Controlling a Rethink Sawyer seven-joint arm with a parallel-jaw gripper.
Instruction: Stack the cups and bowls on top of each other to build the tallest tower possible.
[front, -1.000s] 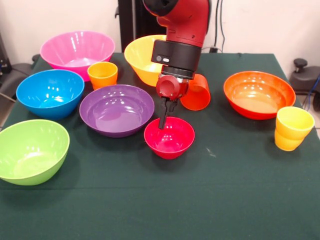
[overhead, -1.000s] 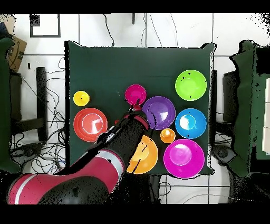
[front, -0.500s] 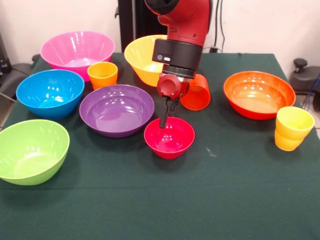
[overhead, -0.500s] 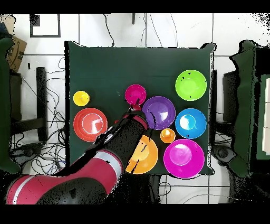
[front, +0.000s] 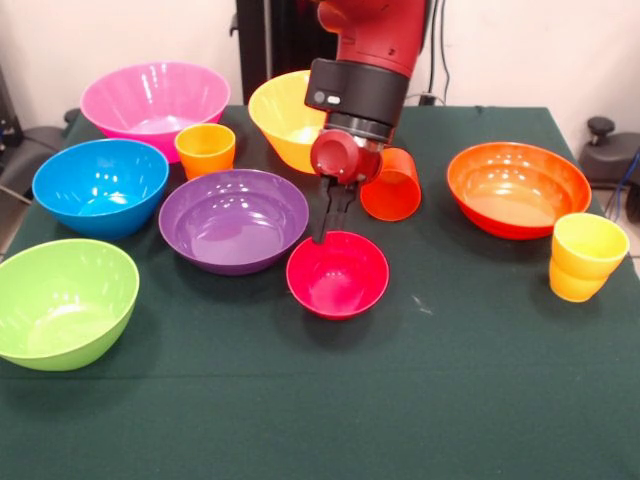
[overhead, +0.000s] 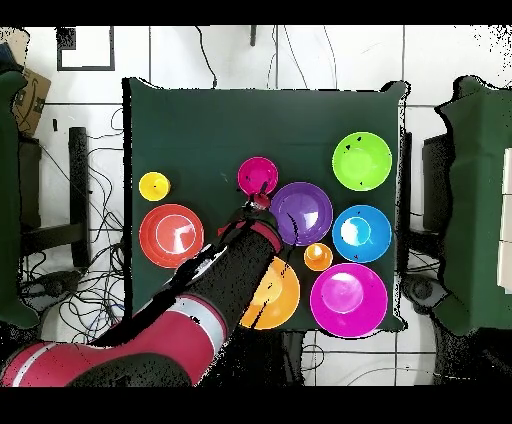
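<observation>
Front view, left to right. A green bowl (front: 62, 302) sits upright near the bench's (front: 480, 400) left edge, toward the near corner. Behind it stand a blue bowl (front: 100, 186) and, at the far left corner, a pink bowl (front: 155, 103). A ribbed orange cup (front: 205, 149) stands upright, mouth up, between the pink and purple bowls. The purple bowl (front: 234, 219) is wide and shallow, just left of centre. A yellow bowl (front: 288, 118) sits at the far edge, upright, partly hidden by the arm.

The magenta bowl (front: 338, 274) is near mid-bench, just beside the purple bowl, mouth tipped slightly toward the camera. The tool (front: 331, 232) grips its far rim, the dark fingers (front: 322, 225) closed on it.

A red-orange cup (front: 392, 186) lies on its side behind the magenta bowl, long axis level with the bench. Right of it stands an orange-red bowl (front: 518, 187). A yellow cup (front: 584, 256) stands upright near the right edge.
</observation>
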